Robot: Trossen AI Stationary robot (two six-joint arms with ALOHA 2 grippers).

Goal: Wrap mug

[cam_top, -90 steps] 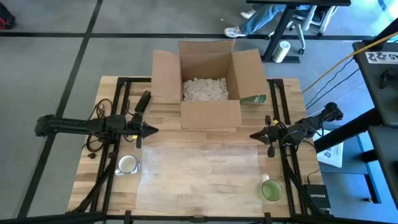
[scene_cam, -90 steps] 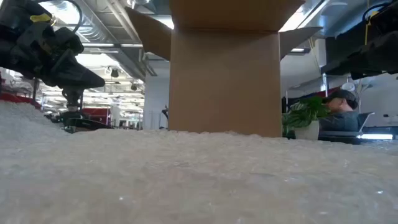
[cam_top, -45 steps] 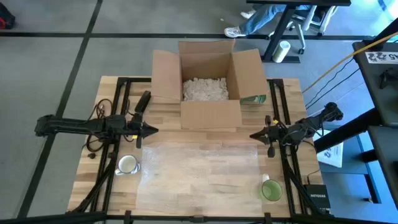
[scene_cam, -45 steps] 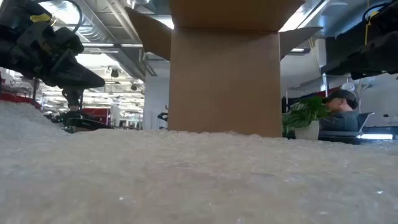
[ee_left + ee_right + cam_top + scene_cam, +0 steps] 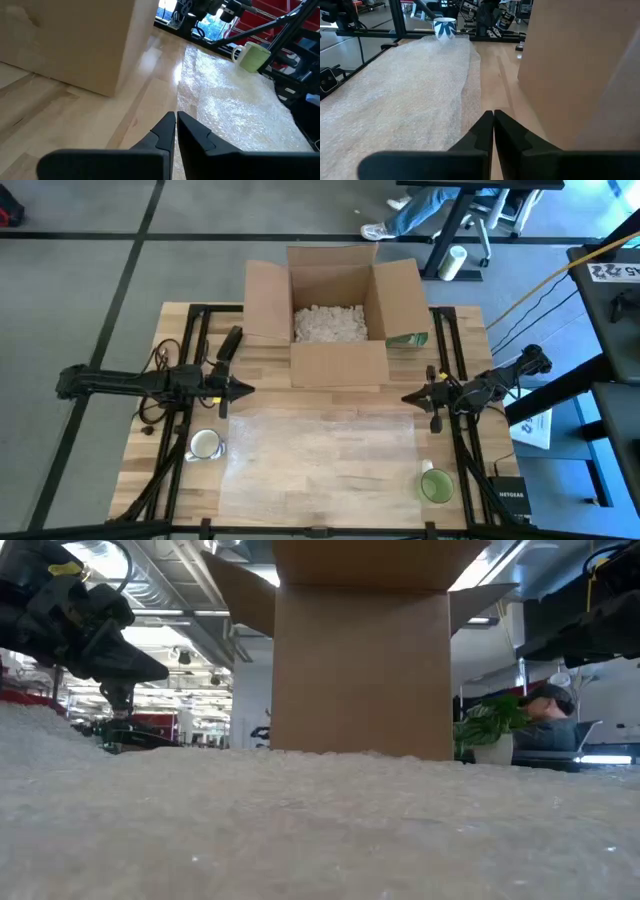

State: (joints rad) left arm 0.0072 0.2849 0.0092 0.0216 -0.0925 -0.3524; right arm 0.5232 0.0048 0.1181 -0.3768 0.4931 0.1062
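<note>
Tabletop with a sheet of bubble wrap spread flat across its near half. Behind the wrap stands an open box, flaps out, partly filled with white packing peanuts; a green carton sits just beside its right wall. The left tool hangs over the wrap's left edge, fingers pressed together and holding nothing; the right tool mirrors it at the right edge, likewise closed and empty. Two mugs rest off the sheet: a white mug at the near left, and a green mug at the near right. Both appear empty. The likely step is fetching a mug: the nearer arm should open wide, grip the wall rather than the handle, and set the mug near a wrap edge so the sheet can roll over it.
</note>
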